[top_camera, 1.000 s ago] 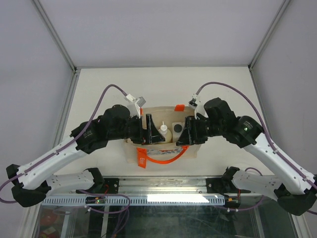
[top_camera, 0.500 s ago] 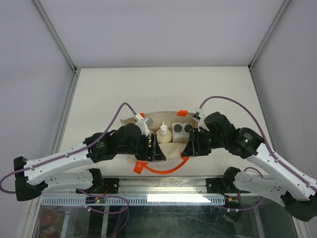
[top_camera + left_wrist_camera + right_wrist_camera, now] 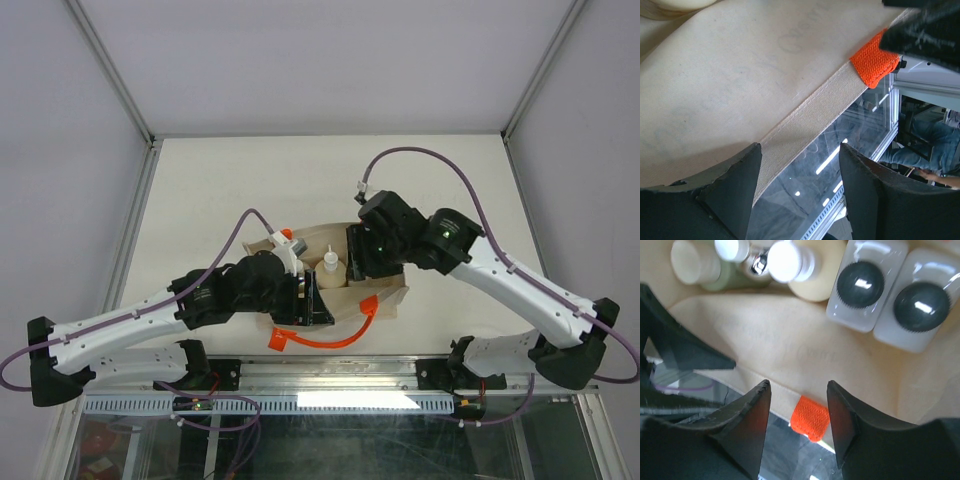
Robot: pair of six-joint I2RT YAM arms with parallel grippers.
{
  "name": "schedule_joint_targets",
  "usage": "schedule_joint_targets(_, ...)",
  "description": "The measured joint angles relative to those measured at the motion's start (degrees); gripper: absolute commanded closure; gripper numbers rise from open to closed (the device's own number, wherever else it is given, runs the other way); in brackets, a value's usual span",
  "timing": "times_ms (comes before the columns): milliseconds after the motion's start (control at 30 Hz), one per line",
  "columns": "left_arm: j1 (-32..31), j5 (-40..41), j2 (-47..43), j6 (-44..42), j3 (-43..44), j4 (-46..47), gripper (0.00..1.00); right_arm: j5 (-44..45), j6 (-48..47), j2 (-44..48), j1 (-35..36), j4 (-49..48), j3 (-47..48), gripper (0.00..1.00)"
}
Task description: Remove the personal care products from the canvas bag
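The canvas bag [image 3: 386, 300] lies open at the table's near middle, its orange handle [image 3: 325, 337] toward the bases. My left gripper [image 3: 312, 298] is open at the bag's near rim; in the left wrist view the hem [image 3: 810, 117] runs beside one finger [image 3: 735, 192]. My right gripper [image 3: 353, 262] hovers open over the bag's mouth. Below it stand two white dark-capped bottles [image 3: 860, 285], the cream nozzle bottle [image 3: 812, 287], a silver one [image 3: 758, 263] and a beige round-capped one [image 3: 689, 261]. An orange tab [image 3: 810, 418] lies between its fingers.
The cream nozzle bottle [image 3: 329, 268] shows between both grippers from above. My left gripper's finger [image 3: 682, 347] reaches into the right wrist view close to the bottles. Beyond the near rim is the glass table edge [image 3: 840, 165] and frame rail. Cables arc over both arms.
My right arm left the bag's near rim and swung up and left over the bag's mouth. My left gripper stays at the near rim. The white bottles are now hidden from above.
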State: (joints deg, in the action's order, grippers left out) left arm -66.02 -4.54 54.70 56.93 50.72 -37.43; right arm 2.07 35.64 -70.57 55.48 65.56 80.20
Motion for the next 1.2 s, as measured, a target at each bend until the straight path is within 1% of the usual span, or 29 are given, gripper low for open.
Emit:
schedule_joint_targets(133, 0.0, 0.07, 0.2, -0.48, 0.0, -0.26, 0.36, 4.98, -0.44, -4.94, 0.24, 1.55, 4.68, 0.43)
schedule_joint_targets(233, 0.0, 0.26, 0.39, -0.81, 0.17, -0.68, 0.35, 6.86, -0.9, -7.39, 0.5, 2.08, 6.71, 0.41)
schedule_joint_targets(433, 0.0, 2.84, 0.44, -1.03, 1.44, -2.43, 0.36, 8.11, -1.97, -11.34, 2.43, 1.79, 9.42, 0.37)
schedule_joint_targets(533, 0.0, 4.28, 0.04, -0.96, 1.55, -3.23, 0.36, 8.24, -2.75, -13.07, 3.21, 0.11, 9.84, 0.34)
schedule_joint_targets(667, 0.0, 5.79, -0.76, -0.92, 1.55, -3.69, 0.36, 9.44, -3.65, -15.21, 4.28, -2.05, 9.84, 0.34)
schedule_joint_targets(833, 0.0, 6.08, -0.74, -0.87, 1.66, -4.15, 0.36, 11.98, -4.52, -17.51, 5.22, -4.48, 9.75, 0.39)
schedule_joint_targets(933, 0.0, 6.16, -0.74, -0.83, 1.66, -4.24, 0.35, 13.44, -4.81, -18.34, 5.42, -6.03, 9.22, 0.46)
schedule_joint_targets(1033, 0.0, 6.25, -0.74, -0.81, 1.66, -4.31, 0.35, 15.5, -4.9, -18.88, 5.7, -7.28, 8.07, 0.5)
schedule_joint_targets(1200, 0.0, 6.6, -0.7, -0.79, 1.97, -4.59, 0.35, 18.75, -5.53, -18.84, 6.88, -11.15, 2.75, 0.48)
